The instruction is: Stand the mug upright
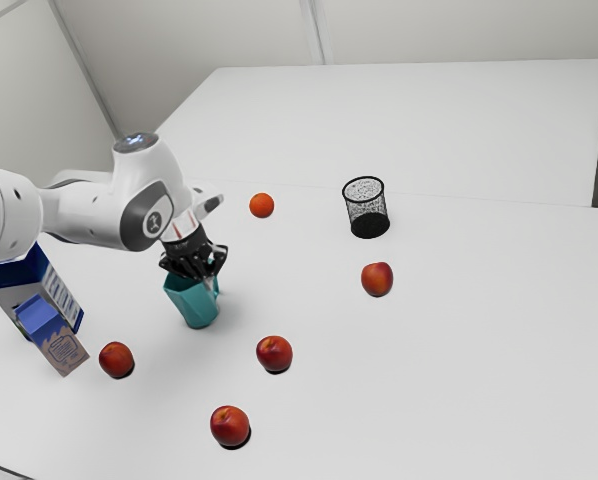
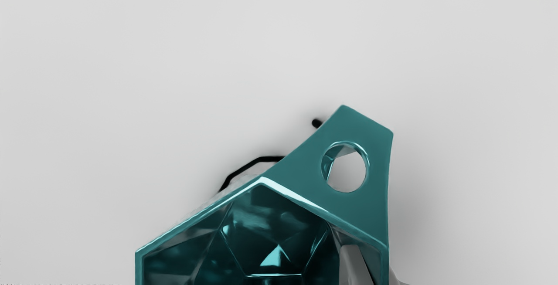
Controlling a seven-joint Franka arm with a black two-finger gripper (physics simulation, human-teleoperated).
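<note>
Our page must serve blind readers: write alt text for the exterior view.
A white robot arm reaches in from the exterior view's left over a white table, its black gripper at the mouth of a teal mug. Also there: four red fruits, an orange one, a black mesh basket, a blue-and-white box and a smaller carton.

Your wrist view's edge crops the mug (image 2: 287, 219), which partly hides something black (image 2: 259, 159) you can't identify. In the exterior view, the edge crops the arm (image 1: 84, 212); the carton (image 1: 51, 335) covers part of the blue box (image 1: 24, 272).
</note>
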